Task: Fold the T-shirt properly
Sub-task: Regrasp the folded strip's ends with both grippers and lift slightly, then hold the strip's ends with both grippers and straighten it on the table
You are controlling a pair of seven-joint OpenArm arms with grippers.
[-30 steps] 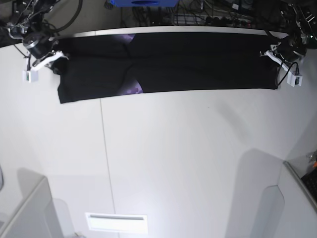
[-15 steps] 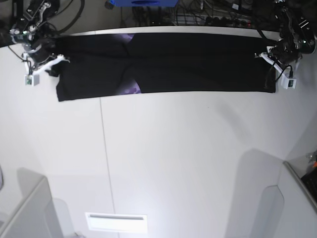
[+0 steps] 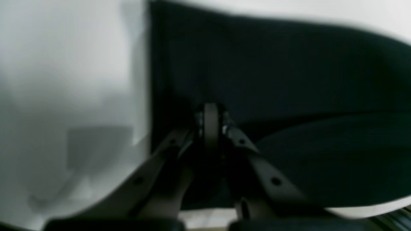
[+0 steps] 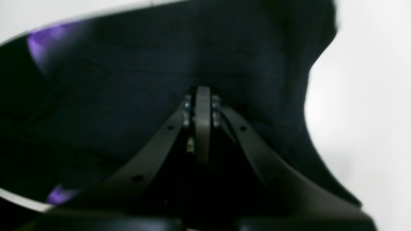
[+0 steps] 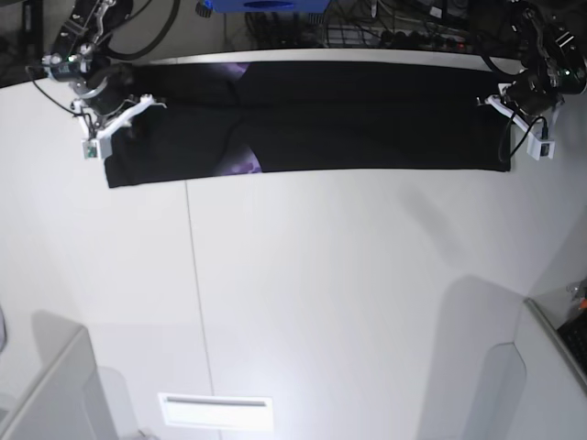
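Observation:
The black T-shirt (image 5: 367, 115) lies folded into a long strip along the table's far edge, with purple print (image 5: 244, 165) showing near its middle left. My right gripper (image 5: 124, 115) is at the strip's left end in the base view. In the right wrist view its jaws (image 4: 202, 102) are shut and empty above the dark cloth (image 4: 128, 96), whose edge curves in beside them. My left gripper (image 5: 503, 103) is at the strip's right end. Its jaws (image 3: 210, 117) are shut and empty above the cloth (image 3: 289, 80), and a raised fold sits beside them.
The white table (image 5: 321, 302) has a thin seam (image 5: 194, 275) running front to back. Cables and a blue box (image 5: 261, 5) crowd the space behind the far edge. A white slotted plate (image 5: 215, 411) lies near the front, and grey panels (image 5: 55, 394) (image 5: 550, 367) stand at both front corners.
My right gripper has moved inward over the shirt's left end, but the cloth stayed where it was. My left gripper has shifted only slightly. Both stayed shut.

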